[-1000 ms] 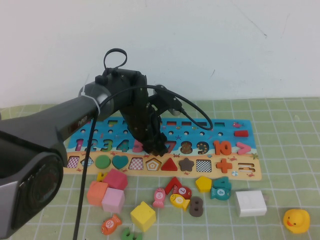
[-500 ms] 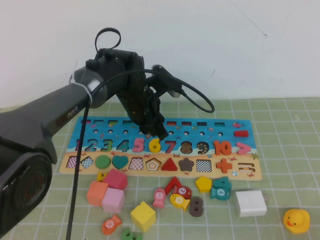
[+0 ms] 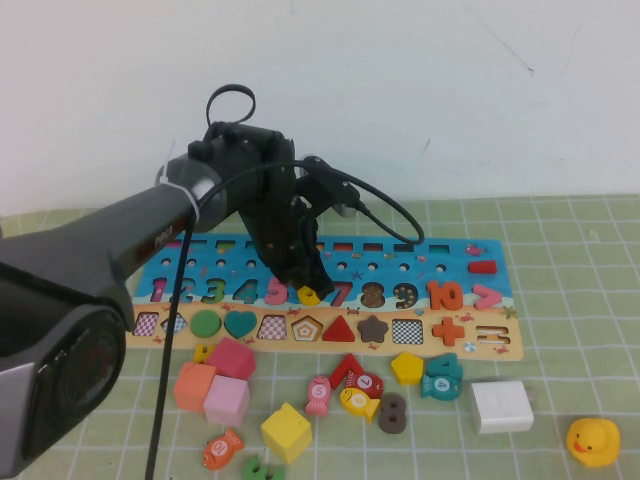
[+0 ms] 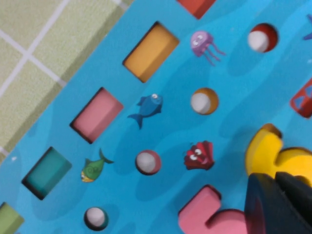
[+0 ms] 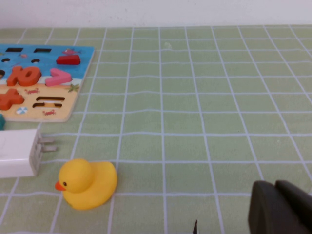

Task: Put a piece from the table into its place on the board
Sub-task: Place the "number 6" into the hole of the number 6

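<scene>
The board (image 3: 452,262) lies across the pale green table (image 3: 580,330). The yellow "6" (image 3: 309,296) lies in the digit row between the pink "5" and the red "7", mostly hidden by my left gripper (image 3: 303,283). In the left wrist view the "6" (image 4: 265,151) lies flat on the blue board (image 4: 234,87) beside the pink "5" (image 4: 209,217). My left gripper (image 4: 277,181) is shut, its fingers side by side, with the tips over the lower part of the "6". My right gripper (image 5: 275,191) is shut and empty, low over bare table; it is out of the high view.
Loose pieces lie in front of the board: a pink cube (image 3: 227,399), an orange cube (image 3: 194,386), a yellow cube (image 3: 286,432), a brown "8" (image 3: 392,412), fish and shapes. A white charger (image 3: 502,405) and a yellow duck (image 3: 593,441) sit front right, near my right gripper.
My left gripper lifted off the "6" and swung back half a second ago. It is now over the "6" again. The "6" stays in its slot.
</scene>
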